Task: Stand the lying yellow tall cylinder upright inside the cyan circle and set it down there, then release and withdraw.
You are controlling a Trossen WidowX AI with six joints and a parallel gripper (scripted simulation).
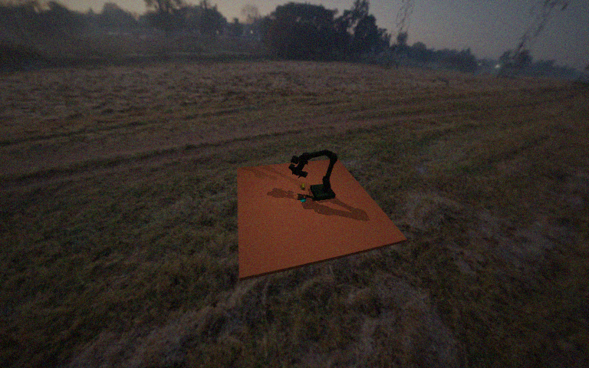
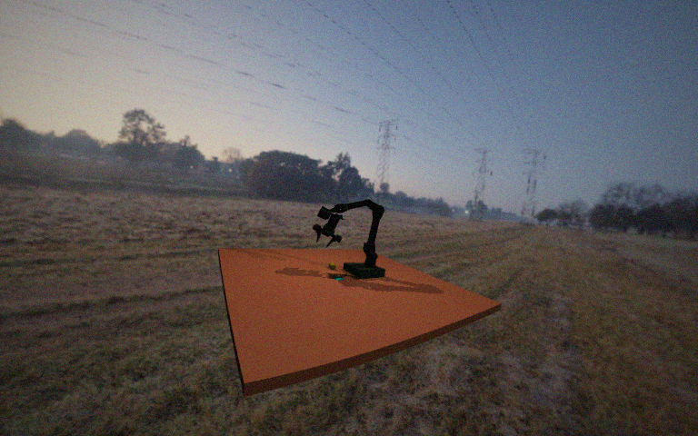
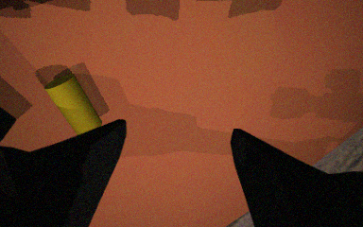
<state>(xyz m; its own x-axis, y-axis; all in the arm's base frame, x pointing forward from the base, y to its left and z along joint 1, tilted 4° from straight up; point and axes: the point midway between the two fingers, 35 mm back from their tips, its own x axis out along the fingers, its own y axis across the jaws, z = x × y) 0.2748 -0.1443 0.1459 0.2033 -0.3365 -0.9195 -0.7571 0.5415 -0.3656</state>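
Near the far edge of the flat orange table, the black six-joint arm is standing on its dark square base and reaching out sideways, elbow high, with the black parallel-jaw gripper hanging in the air and pointing down at the surface. The jaws are standing partly open, well apart from each other, and nothing is sitting between them; in the wrist view the two dark fingers are framing only bare orange board. The yellow tall cylinder is lying on its side on the table, tilted diagonally in the wrist view, its lower end slipping out of sight behind the left-hand finger. From the exterior view that cylinder is showing as a small yellow spot just beside the base, below the gripper and apart from it. The cyan circle is sitting flat on the table just in front of the base, near the cylinder but toward the near edge, half under the arm's dark shadow stretching across the board.
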